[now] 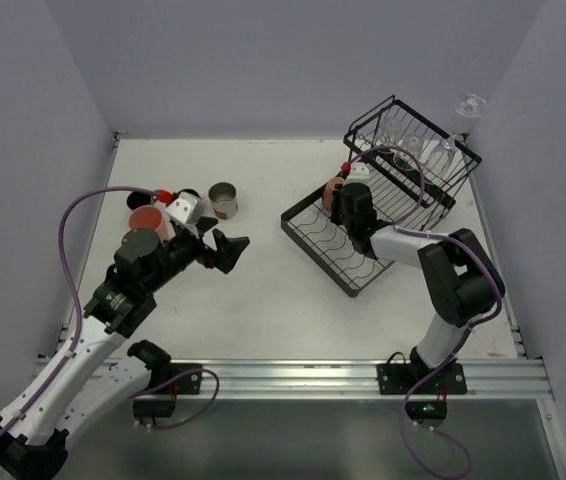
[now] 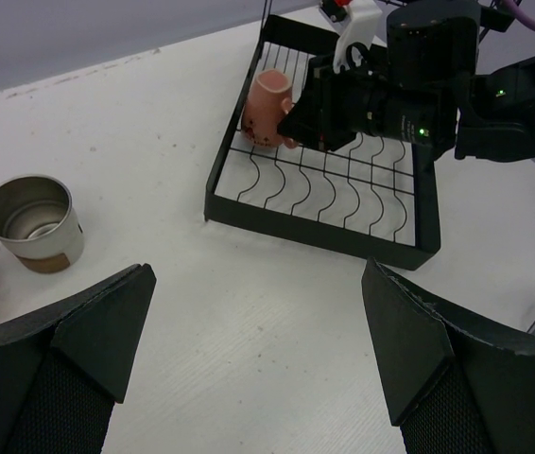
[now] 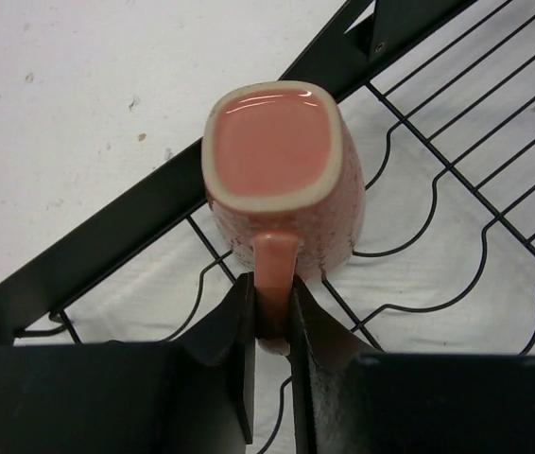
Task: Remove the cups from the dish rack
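— Where does the mug (image 3: pixel 282 180) sit?

— In the flat tray of the rack (image 3: pixel 107 246), right against the frame bar on the side facing the open table (image 1: pixel 263 310). It looks mouth-down, with the base turned up toward the wrist camera.

— And the right gripper (image 3: pixel 269 312)?

— Clamped on the handle. The handle points straight back at it and runs between the two fingers, which press on either side.

— Lifted or resting?

— Hard to say. The wrist view is too close to show a gap under the rim, so it may be on the wires.

— Which way out, then?

— My guess is up first, to clear the frame bar, then across that bar to the bare table just beyond. The mug's long axis lies roughly along the gripper's view, so a plain lift should keep it hanging from the handle.

— What about the left gripper (image 2: pixel 258 284)?

— Spread wide, holding nothing, over the table well apart from the rack. A steel cup (image 2: pixel 31 222) stands near it. The right arm is plainly the nearer one.
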